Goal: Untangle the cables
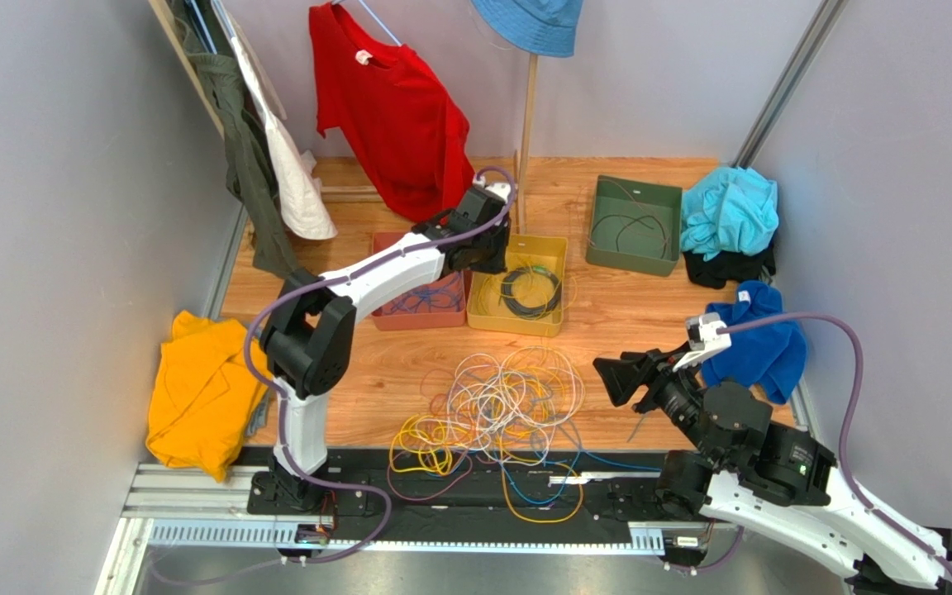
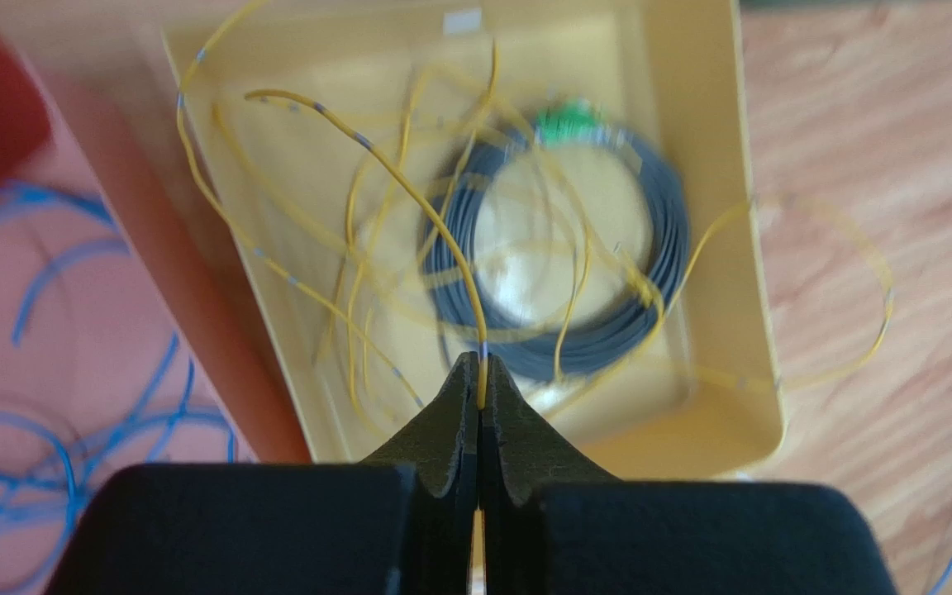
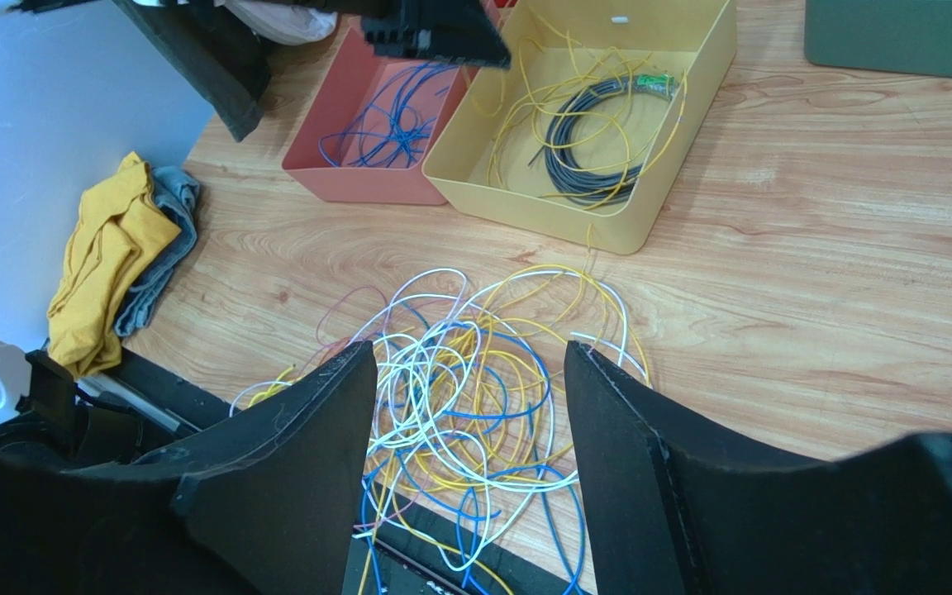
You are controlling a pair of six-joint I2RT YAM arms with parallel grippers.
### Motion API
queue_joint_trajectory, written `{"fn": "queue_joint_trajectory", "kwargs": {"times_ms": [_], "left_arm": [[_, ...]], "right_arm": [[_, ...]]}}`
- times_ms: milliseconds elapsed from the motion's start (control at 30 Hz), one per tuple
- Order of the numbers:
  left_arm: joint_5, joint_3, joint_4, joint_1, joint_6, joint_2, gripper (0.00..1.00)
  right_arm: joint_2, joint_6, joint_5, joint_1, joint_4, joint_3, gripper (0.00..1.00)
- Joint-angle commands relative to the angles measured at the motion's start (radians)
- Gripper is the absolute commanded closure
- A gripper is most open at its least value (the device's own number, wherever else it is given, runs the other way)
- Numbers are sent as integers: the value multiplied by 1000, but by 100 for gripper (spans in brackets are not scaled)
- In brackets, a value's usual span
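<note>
A tangle of thin yellow, white, blue and purple cables (image 1: 500, 409) lies on the wooden table near the front edge, and some spill over the black rail. My right gripper (image 1: 615, 376) hovers to their right. In the right wrist view it (image 3: 469, 353) stands open above the cables (image 3: 494, 372), with nothing between its fingers. My left gripper (image 1: 490, 254) is over the yellow bin (image 1: 515, 329). It (image 2: 481, 372) is shut on one yellow cable (image 2: 413, 192), which arcs up and back into the bin (image 2: 760, 248) beside other yellow cables.
A black coil (image 1: 531, 291) lies in the yellow bin. A red bin (image 1: 419, 312) with blue cables stands to its left and a green bin (image 1: 633, 254) at the back right. Orange clothes (image 1: 202, 391) lie at the left, blue cloth (image 1: 760, 347) at the right. A red shirt (image 1: 394, 112) hangs behind.
</note>
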Motion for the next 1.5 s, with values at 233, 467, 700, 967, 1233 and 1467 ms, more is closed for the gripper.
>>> {"fn": "queue_joint_trajectory", "kwargs": {"times_ms": [233,467,700,967,1233,1467], "left_arm": [[31,-98,81,-73,-21,-266,100],[-27,-15,12,-98,12,-287,100],[-30,-53,35,-98,-5,-220,100],[-19,-85,46,-98,-33,-250,100],[-94,-41,-8,-130,19,-415,100],[-105,31,-60,-138,41,-416,100]], "right_arm": [[12,-5,13,4,62,-17,39],[5,-2,12,4,60,-16,39],[-9,0,13,6,54,-19,39],[-8,-6,15,4,58,-23,39],[-6,-12,13,4,75,-31,39],[-8,-8,10,4,85,-34,39]]}}
